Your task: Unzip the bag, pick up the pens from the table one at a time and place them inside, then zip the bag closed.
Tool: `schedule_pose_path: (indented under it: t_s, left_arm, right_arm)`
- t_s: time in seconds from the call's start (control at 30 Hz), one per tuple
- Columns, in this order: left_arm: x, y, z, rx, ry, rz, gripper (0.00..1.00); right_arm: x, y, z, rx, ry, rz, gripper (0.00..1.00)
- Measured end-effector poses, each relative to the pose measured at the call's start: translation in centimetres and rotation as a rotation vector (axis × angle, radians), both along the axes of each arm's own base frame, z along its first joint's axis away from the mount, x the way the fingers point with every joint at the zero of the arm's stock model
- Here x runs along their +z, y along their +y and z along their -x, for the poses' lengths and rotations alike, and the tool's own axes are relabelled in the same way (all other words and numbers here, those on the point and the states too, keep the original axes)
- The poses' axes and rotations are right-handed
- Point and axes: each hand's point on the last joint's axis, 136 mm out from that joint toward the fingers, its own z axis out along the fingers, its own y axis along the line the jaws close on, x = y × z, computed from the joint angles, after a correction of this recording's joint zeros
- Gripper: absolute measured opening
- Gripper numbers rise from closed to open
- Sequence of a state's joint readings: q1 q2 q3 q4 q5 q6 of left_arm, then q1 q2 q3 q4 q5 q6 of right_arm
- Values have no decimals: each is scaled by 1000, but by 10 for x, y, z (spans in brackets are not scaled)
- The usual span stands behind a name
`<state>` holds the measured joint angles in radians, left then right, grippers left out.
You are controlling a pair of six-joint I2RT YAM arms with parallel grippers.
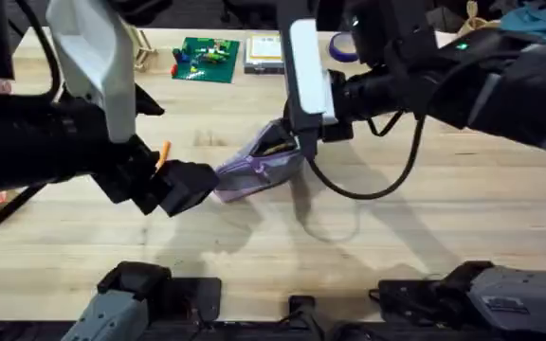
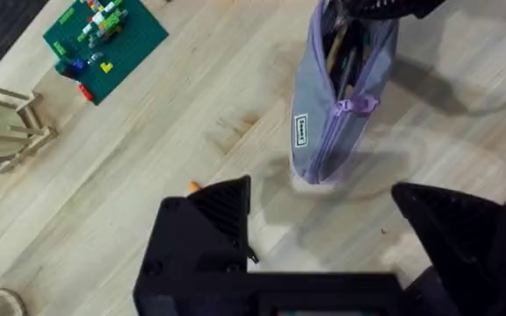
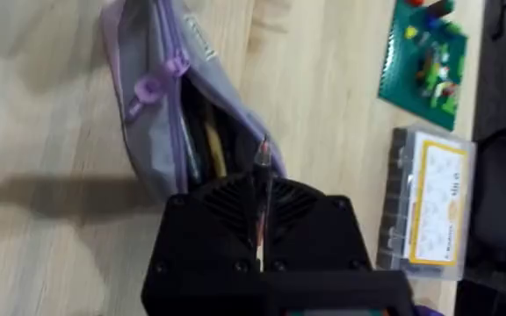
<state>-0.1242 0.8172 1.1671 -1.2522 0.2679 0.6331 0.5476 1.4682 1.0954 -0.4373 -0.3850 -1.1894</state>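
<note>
Between the right jaws, pressed together, sits a clear pen (image 3: 262, 189) aimed into the open bag (image 1: 259, 170), while left jaws hang spread nearby.

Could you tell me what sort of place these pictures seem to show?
Probably a robotics lab or workshop bench. Two robot arms work over a butcher-block table holding a purple pouch, with a green building-brick plate and a clear plastic box along the far edge.
</note>
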Motion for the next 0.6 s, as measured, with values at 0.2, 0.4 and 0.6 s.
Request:
schedule_pose_path:
  t_s: [0.2,0.4,0.6]
  left_arm:
    - [0,0,0,0,0,0,994]
    - [0,0,0,0,1,0,994]
    - [-1,0,1,0,8,-1,993]
  right_arm:
    - [-19,-4,-2,8,17,57,32]
    - [-43,-4,-2,15,71,98,32]
    - [-56,-1,2,34,95,122,32]
